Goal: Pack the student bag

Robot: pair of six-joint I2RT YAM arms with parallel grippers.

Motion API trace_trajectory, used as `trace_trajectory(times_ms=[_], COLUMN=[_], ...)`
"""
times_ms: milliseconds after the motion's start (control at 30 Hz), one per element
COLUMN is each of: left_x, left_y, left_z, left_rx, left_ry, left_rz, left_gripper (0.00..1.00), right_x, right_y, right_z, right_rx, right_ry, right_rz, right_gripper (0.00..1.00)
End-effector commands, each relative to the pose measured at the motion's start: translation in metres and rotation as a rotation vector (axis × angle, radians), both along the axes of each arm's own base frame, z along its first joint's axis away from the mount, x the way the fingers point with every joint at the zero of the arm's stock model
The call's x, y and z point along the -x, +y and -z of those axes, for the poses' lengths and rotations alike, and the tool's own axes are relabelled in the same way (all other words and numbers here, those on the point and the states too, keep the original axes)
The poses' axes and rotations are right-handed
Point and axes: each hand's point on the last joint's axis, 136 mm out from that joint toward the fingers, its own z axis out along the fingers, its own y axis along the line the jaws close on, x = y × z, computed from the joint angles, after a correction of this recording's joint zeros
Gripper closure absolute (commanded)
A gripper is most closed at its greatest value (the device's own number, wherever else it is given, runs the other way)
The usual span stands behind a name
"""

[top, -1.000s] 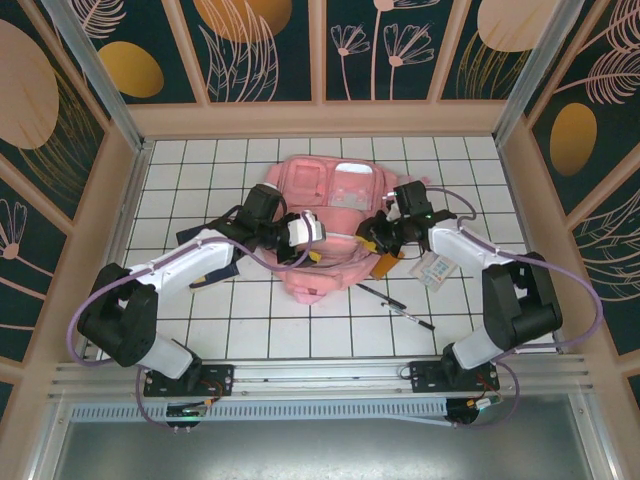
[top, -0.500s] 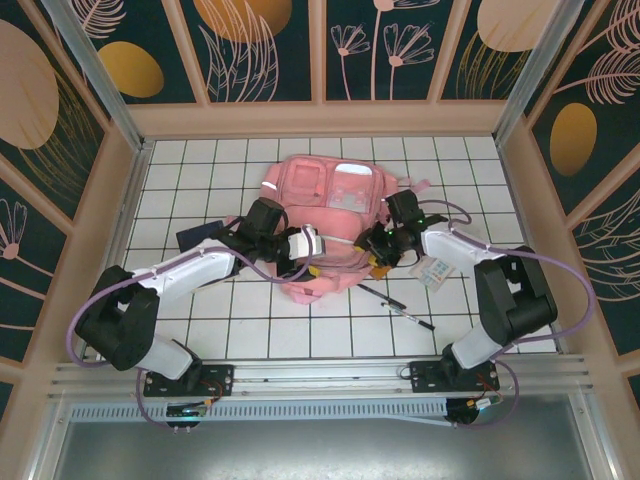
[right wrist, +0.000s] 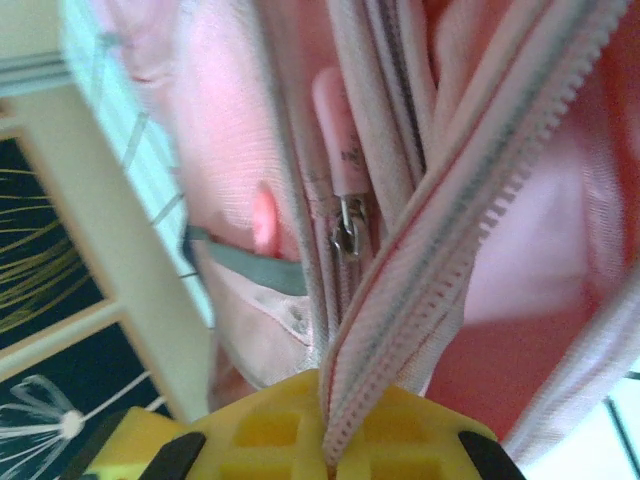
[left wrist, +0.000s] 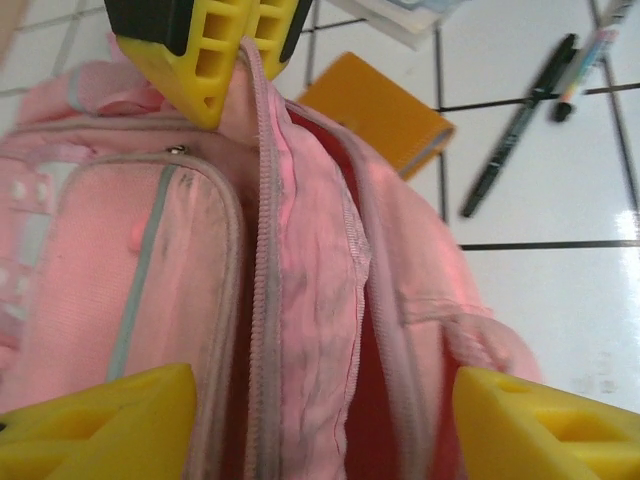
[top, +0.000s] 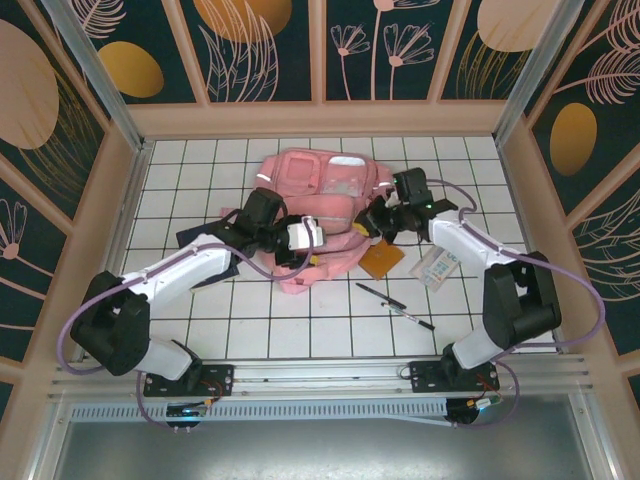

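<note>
"Student bag (top: 322,200): where is it lying for you?"

"It is lying slumped in the middle of the tabletop (top: 250,320), between my two tools. My right tool (right wrist: 325,425) is pinching shut on the zip edge of the bag's mouth and holding it up. My left tool (left wrist: 320,430) is standing wide open, one finger on each side of the mouth, gripping nothing."

"Which way is the mouth running?"

"The zip is running straight from my left tool across to my right one, so the opening's long axis is lying along the line between them. I am judging the gap usable only while the right tool is holding that edge."

"What is waiting to go in?"

"I am counting one orange notebook (top: 383,258), two pens (top: 381,296) and one white packet (top: 437,268), all on the right arm's side. The notebook is lying just beside the bag, nearer my right tool. Since that one is occupied, I am expecting the open left tool to be doing the fetching, reaching across the bag."
</note>
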Motion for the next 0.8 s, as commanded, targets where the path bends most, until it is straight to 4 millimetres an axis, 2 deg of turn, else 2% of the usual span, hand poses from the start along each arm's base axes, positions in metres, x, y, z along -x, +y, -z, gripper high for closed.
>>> trace_trajectory(times_ms=[0, 233, 300, 367, 400, 433, 467, 500, 600, 700, 767], left_x=[-0.02, -0.063, -0.062, -0.049, -0.042, -0.037, -0.035, -0.037, -0.054, -0.084, -0.105], left_y=[0.006, 0.019, 0.021, 0.018, 0.017, 0.018, 0.019, 0.025, 0.039, 0.058, 0.063], left_z=[-0.015, 0.004, 0.008, 0.009, 0.008, 0.008, 0.005, 0.011, 0.023, 0.032, 0.016], left_rx=[-0.057, -0.139, -0.142, -0.124, -0.105, -0.091, -0.076, -0.075, -0.09, -0.121, -0.091], left_ry=[-0.095, -0.101, -0.102, -0.079, -0.07, -0.067, -0.081, -0.093, -0.086, -0.068, -0.105], left_rz=[-0.049, -0.279, -0.28, -0.226, -0.206, -0.198, -0.206, -0.241, -0.353, -0.494, -0.568], left_gripper=[0.3, 0.31, 0.3, 0.29, 0.18, 0.02, 0.01, 0.01, 0.01, 0.04, 0.14], right_x=[-0.011, -0.027, -0.032, -0.037, -0.04, -0.041, -0.042, -0.042, -0.044, -0.044, -0.045], right_y=[0.012, 0.005, 0.002, 0.0, -0.001, 0.0, 0.002, 0.004, 0.007, 0.009, 0.009], right_z=[-0.063, -0.086, -0.09, -0.093, -0.093, -0.094, -0.098, -0.1, -0.103, -0.102, -0.098], right_rx=[-0.168, -0.253, -0.266, -0.27, -0.275, -0.288, -0.307, -0.32, -0.33, -0.328, -0.313], right_ry=[-0.13, -0.191, -0.21, -0.225, -0.226, -0.232, -0.248, -0.258, -0.284, -0.3, -0.303], right_rz=[-0.046, -0.028, -0.025, -0.023, -0.023, -0.032, -0.046, -0.059, -0.091, -0.115, -0.128], right_gripper=[1.0, 1.0, 1.0, 1.0, 1.0, 1.0, 1.0, 1.0, 1.0, 1.0, 1.0])
